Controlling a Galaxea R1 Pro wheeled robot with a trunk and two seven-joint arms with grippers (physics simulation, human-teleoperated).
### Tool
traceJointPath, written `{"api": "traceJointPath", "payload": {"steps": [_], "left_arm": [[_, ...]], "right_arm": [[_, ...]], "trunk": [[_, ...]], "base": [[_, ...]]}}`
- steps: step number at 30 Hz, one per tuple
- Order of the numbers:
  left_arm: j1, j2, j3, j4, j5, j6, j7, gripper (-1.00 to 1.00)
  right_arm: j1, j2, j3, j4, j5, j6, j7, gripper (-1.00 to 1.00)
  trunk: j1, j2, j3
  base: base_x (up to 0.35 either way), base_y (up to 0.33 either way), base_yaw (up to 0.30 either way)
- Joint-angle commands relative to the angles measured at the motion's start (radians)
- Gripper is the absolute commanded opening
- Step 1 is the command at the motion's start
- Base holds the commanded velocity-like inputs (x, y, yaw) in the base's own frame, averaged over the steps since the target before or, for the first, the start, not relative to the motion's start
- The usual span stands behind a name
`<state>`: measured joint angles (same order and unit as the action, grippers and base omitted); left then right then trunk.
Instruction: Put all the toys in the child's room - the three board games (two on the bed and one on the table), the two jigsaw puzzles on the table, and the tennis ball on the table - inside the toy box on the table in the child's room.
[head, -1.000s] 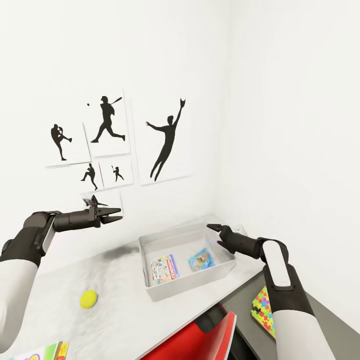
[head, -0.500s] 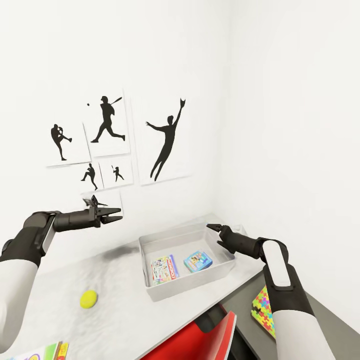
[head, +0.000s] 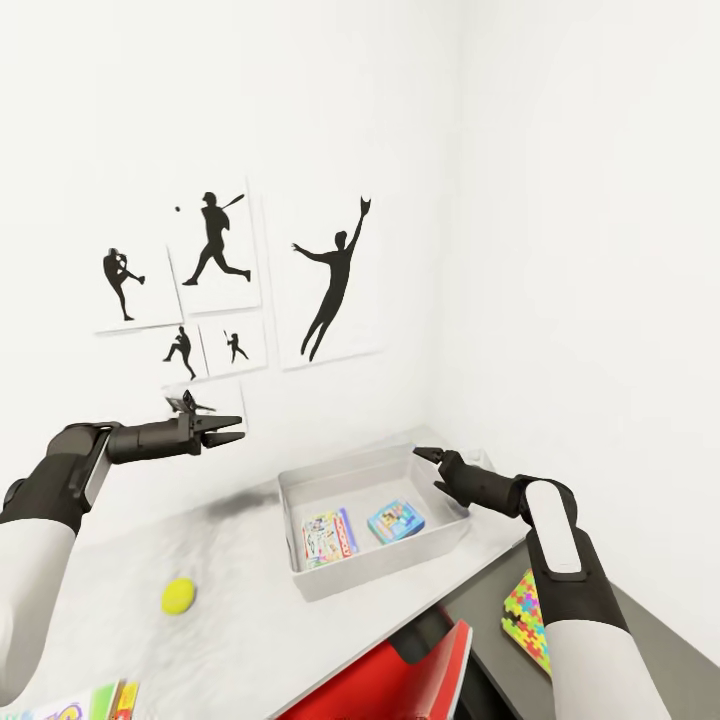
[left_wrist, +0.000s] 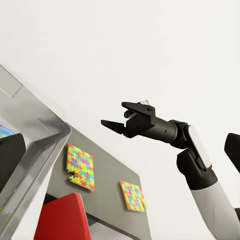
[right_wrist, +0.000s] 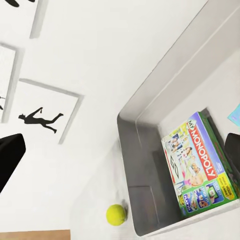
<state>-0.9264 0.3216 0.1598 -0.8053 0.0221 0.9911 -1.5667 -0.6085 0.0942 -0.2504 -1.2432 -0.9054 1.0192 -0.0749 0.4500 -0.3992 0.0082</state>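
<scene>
Above table (head: 250, 620), both arms outstretched, level.

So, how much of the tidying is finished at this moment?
Two board games, the Monopoly box and a blue box, lie in the toy box. Nothing is in hand: left gripper and right gripper are open. Left: tennis ball, jigsaw puzzle, second puzzle, colourful box.

two board games (head: 362, 529) in toy box (head: 310, 490), tennis ball (head: 178, 595) left
</scene>
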Motion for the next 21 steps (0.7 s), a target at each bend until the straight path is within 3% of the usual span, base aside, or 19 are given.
{"api": "traceJointPath", "payload": {"steps": [1,9,21], "left_arm": [[0.0,0.0,0.0,0.0,-0.001,0.011,-0.004,1.0],[0.0,0.0,0.0,0.0,0.0,0.011,-0.004,1.0],[0.0,0.001,0.0,0.0,0.002,0.011,-0.004,1.0]], "right_arm": [[0.0,0.001,-0.003,-0.001,-0.009,0.005,-0.007,1.0],[0.0,0.001,-0.003,-0.001,-0.009,0.005,-0.005,1.0],[0.0,0.001,-0.003,-0.001,-0.009,0.007,-0.004,1.0]], "trunk": [[0.0,-0.001,-0.001],[0.0,-0.001,0.007],[0.0,-0.001,0.024]], "base": [[-0.186,0.0,0.0],[-0.229,0.0,-0.066],[-0.023,0.0,-0.12]]}}
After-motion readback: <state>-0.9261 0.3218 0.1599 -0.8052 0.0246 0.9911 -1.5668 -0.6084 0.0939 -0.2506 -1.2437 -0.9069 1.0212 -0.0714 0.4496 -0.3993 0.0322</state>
